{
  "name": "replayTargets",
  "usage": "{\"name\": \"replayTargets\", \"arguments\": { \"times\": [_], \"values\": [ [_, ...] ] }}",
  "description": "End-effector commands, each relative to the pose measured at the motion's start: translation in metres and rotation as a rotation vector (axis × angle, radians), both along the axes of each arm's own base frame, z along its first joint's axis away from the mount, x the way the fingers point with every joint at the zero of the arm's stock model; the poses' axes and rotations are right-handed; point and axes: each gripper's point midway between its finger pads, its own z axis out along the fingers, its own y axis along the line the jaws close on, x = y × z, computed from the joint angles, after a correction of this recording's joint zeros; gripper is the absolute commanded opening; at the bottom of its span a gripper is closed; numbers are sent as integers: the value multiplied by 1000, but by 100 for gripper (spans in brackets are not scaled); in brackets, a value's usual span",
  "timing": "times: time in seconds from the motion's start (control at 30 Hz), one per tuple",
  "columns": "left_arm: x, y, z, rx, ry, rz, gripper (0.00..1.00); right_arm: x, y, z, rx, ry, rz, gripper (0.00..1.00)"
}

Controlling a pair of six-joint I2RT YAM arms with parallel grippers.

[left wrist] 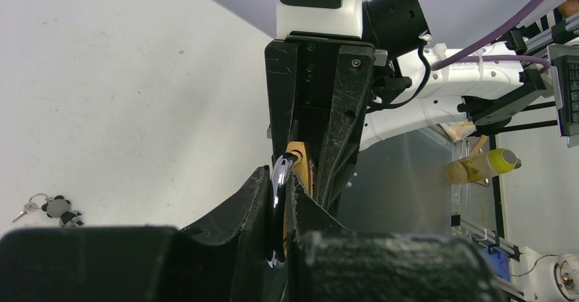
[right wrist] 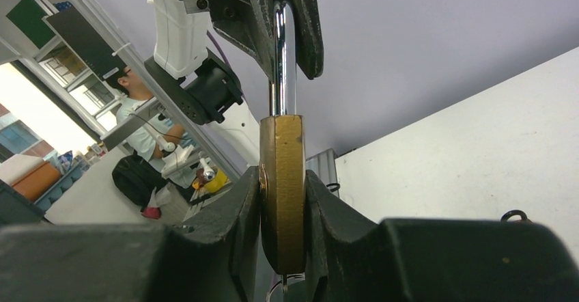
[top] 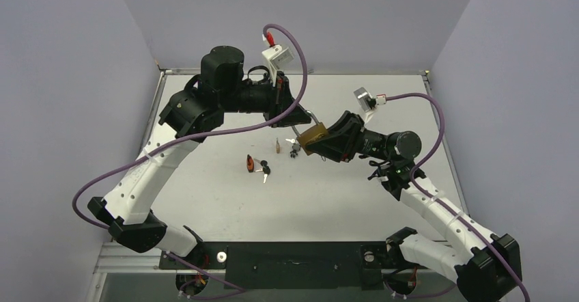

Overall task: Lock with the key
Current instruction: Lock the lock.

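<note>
Pale lavender walls closed round a white tabletop (top: 225, 199), and the two arms met above its middle. The small square brass-coloured padlock (right wrist: 281, 172) was off the surface, held between both grippers. The right gripper (right wrist: 281, 210) was clamped on the brass body, one finger pressed to each flat face, with the narrow edge turned toward its wrist camera. The silver U-shaped shackle (right wrist: 283, 63) rose from the body toward twelve o'clock in that view, and the left gripper (left wrist: 276, 210) was closed tight on it. Whether the shackle was latched could not be told.

From the top camera, the left gripper reached in from ten o'clock of the padlock and the right gripper from three o'clock. On the table at eight o'clock of the padlock lay a small silver key on a ring with a dark fob (top: 293, 149), and just beside it at nine o'clock a tiny brown piece (top: 276, 145). Farther out toward eight o'clock sat a small orange-red object (top: 250, 163), with a second small key and dark fob (top: 265, 171) just beside it at four o'clock. All four lay apart from the padlock and both grippers.
</note>
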Motion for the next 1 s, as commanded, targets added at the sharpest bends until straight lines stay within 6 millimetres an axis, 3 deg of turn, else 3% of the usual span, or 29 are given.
{"name": "replayTargets", "arguments": {
  "times": [0.0, 0.13, 0.33, 0.57, 0.8, 0.97],
  "values": [
    [-13, 2, 22, -43, -16, -18, 0, 9, -9, 47, 89, -146, -124, 0],
    [-6, 7, 47, -103, -87, 42, 0, 9, -10, 48, 85, -159, -136, 43],
    [-7, 16, 83, -198, -161, 101, 0, 15, -15, 44, 52, -170, -188, 62],
    [-11, 28, 111, -269, -213, 147, 0, 23, -30, 33, 33, -174, -284, 63],
    [-14, 31, 127, -295, -232, 147, 0, 22, -29, 29, 12, -171, -281, 48],
    [-15, 28, 131, -306, -226, 134, 0, 25, -23, 26, -38, -188, -293, 45]
  ]
}}
